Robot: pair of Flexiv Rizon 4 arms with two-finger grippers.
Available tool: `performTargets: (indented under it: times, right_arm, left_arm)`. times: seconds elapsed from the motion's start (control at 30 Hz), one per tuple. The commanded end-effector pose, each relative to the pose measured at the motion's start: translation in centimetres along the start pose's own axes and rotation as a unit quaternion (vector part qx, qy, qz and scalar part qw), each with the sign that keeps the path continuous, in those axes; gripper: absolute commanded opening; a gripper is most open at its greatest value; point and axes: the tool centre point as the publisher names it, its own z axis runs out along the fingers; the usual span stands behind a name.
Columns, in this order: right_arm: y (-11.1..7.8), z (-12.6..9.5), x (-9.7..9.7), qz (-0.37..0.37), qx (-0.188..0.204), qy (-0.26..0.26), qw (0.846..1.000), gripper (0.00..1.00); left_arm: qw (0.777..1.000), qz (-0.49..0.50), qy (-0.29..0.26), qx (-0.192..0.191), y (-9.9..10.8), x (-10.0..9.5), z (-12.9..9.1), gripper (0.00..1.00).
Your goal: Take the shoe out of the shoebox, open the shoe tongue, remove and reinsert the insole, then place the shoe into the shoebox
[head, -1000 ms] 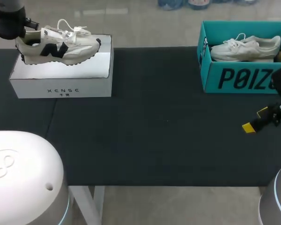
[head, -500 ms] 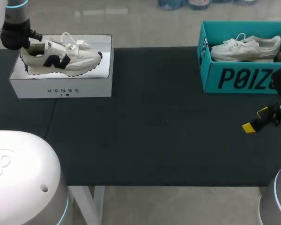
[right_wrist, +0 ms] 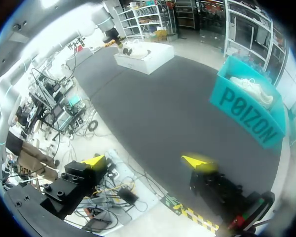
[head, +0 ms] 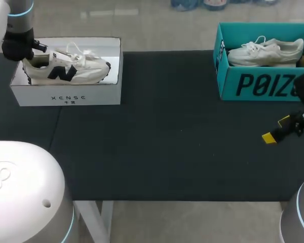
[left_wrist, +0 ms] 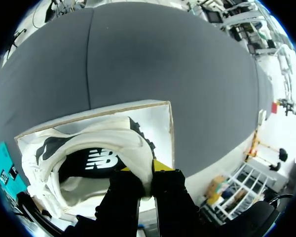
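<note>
Shoe [head: 71, 71] is sitting in the shoebox [head: 66, 93] at the surface's far-left corner, left gripper [left_wrist: 143, 170] clamping its heel, release probably due next; right gripper [right_wrist: 145, 161] hanging open.

Cream shoe [head: 76, 71] (black logo), white shoebox [head: 66, 93], teal box [head: 263, 83], black table [head: 167, 152]

Left gripper [head: 33, 53] at shoe [head: 73, 71] heel, shoe inside white shoebox [head: 66, 94]
</note>
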Motion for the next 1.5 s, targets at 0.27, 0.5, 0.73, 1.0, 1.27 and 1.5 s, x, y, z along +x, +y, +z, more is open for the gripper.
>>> performTargets:
  times: [0.27,0.5,0.73,1.0,1.27,1.5]
  right_arm:
    - [-0.2,0.0,0.1,0.000,-0.001,-0.002,1.000,1.00]
    - [-0.2,0.0,0.1,0.000,-0.001,-0.002,1.000,1.00]
    - [-0.2,0.0,0.1,0.000,-0.001,-0.002,1.000,1.00]
    - [-0.2,0.0,0.1,0.000,-0.001,-0.002,1.000,1.00]
    - [-0.2,0.0,0.1,0.000,-0.001,-0.002,1.000,1.00]
    - [-0.2,0.0,0.1,0.000,-0.001,-0.002,1.000,1.00]
  left_arm:
    - [1.000,0.020,0.009,-0.005,-0.4,-0.7,1.1,0.00]
    - [1.000,0.027,0.012,-0.006,-0.6,-1.0,2.4,0.00]
    - [0.999,0.028,0.017,-0.007,-0.9,-0.6,3.5,0.00]
    - [0.999,0.033,0.021,-0.007,-1.5,-0.5,4.8,0.00]
    - [0.999,0.039,0.026,-0.009,-1.9,-0.8,5.6,0.00]
    - [0.998,0.040,0.038,-0.011,-2.0,-0.7,6.1,0.00]
